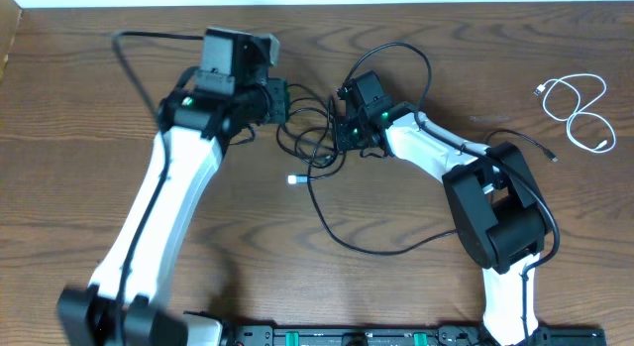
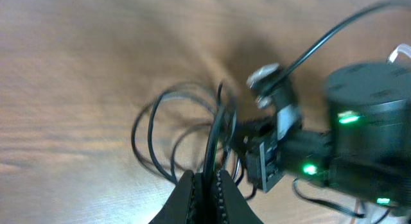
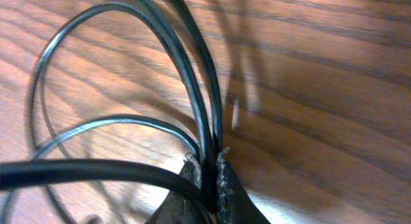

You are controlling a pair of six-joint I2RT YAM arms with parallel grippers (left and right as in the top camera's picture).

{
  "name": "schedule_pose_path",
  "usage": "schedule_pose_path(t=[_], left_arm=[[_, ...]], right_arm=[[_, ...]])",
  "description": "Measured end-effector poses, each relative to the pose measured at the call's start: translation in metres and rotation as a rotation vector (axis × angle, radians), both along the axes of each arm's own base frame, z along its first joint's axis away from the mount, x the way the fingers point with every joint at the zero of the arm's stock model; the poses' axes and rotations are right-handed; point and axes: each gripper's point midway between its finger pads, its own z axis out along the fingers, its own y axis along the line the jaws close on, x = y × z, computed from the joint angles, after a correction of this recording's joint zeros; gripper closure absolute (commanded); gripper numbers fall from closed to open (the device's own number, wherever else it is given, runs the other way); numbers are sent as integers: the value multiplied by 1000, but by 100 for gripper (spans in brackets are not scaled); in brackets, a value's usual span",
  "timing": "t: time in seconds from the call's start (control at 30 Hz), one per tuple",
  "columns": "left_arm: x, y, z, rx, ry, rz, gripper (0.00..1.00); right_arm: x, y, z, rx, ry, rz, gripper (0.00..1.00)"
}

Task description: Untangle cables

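From above: the black cables [image 1: 307,148] are lying mid-desk [image 1: 79,187], between my left gripper [image 1: 280,101] and right gripper [image 1: 344,128]. The white cable [image 1: 580,108] is sitting alone near the far right corner.

Left wrist: my left gripper is pinching a black loop that runs away from it.

Right wrist: my right gripper is pinching black strands too.

A brown wood-grain table [image 1: 59,187] spans all 3 views.

Wood table [image 1: 59,168]: blk cables [image 1: 307,143] mid, white cable [image 1: 582,110] R side.

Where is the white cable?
In the overhead view, the white cable lies looped by itself near the right edge of the table, far from the tangled black cables.
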Motion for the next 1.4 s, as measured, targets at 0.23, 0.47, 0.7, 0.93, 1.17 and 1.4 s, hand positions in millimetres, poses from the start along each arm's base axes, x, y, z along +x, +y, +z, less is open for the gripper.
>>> schedule_pose_path(t=[0.23,0.47,0.7,0.93,1.17,1.4], left_arm=[[-18,43,108,30,-341,196,93],[-48,83,182,-1,-566,408,93],[-51,91,152,42,-447,458,88],[-27,85,56,166,-135,441,39],[5,77,-40,281,96,393,23],[22,73,-112,402,217,278,19]], right_arm=[[-2,2,-2,-9,2,5,99],[-1,2,-2,-12,1,3,99],[-1,2,-2,-12,0,3,99],[-1,2,-2,-13,0,2,99],[-1,2,-2,-13,0,2,99],[-1,2,-2,-13,0,2,99]])
